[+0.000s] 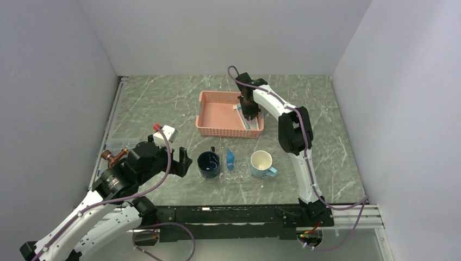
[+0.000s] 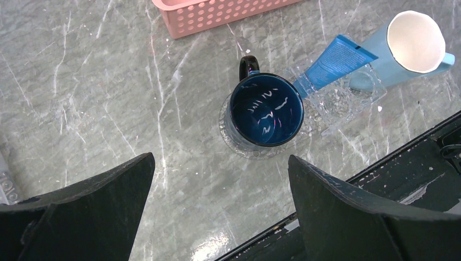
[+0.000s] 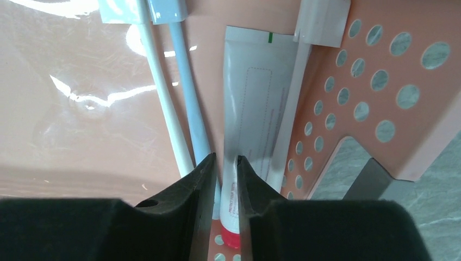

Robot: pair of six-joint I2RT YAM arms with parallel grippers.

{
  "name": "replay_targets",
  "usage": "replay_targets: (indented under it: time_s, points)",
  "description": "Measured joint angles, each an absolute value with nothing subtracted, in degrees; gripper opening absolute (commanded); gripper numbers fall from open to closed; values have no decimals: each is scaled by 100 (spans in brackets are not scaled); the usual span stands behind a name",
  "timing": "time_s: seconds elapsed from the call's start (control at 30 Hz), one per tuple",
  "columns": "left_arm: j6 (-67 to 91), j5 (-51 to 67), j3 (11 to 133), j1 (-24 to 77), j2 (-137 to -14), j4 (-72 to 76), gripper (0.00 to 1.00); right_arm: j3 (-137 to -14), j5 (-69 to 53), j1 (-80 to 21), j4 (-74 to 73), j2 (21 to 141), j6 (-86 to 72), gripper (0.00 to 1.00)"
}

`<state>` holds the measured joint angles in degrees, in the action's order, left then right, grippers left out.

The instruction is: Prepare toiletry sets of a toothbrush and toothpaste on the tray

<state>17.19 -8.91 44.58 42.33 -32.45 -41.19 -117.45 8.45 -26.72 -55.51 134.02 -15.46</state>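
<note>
Near left, the left tool [image 1: 184,162] hangs wide open over the tabletop [image 2: 108,81]. At near centre, the tray [image 2: 348,100] holds a blue toothpaste [image 2: 334,62] between a dark blue mug [image 2: 265,109] and a pale blue mug [image 2: 416,41]. Farther back, inside the pink basket [image 1: 225,132], the right tool [image 3: 226,163] is opening over a white toothpaste tube [image 3: 255,103] near its cap, just beside a white toothbrush [image 3: 163,98] and a pale blue toothbrush [image 3: 187,92].

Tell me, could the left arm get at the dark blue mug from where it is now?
Probably yes. Its fingers stand wide open with the dark blue mug straight ahead and only bare table between; the blue toothpaste tube sits off to one side.
</note>
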Motion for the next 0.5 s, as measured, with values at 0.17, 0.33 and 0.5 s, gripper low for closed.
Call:
replay_targets:
  time_s: [0.17, 0.33, 0.5]
  points:
    - [1719, -891, 4458, 4233, -3234, -4119, 99, -11747, 849, -2711, -5555, 13402, -1584, 45]
    - [1719, -891, 4458, 4233, -3208, -4121, 99, -11747, 954, -2724, -5612, 13402, -1608, 46]
    - [1719, -891, 4458, 4233, -3181, -4119, 99, -11747, 1039, -2727, -5627, 13402, -1608, 46]
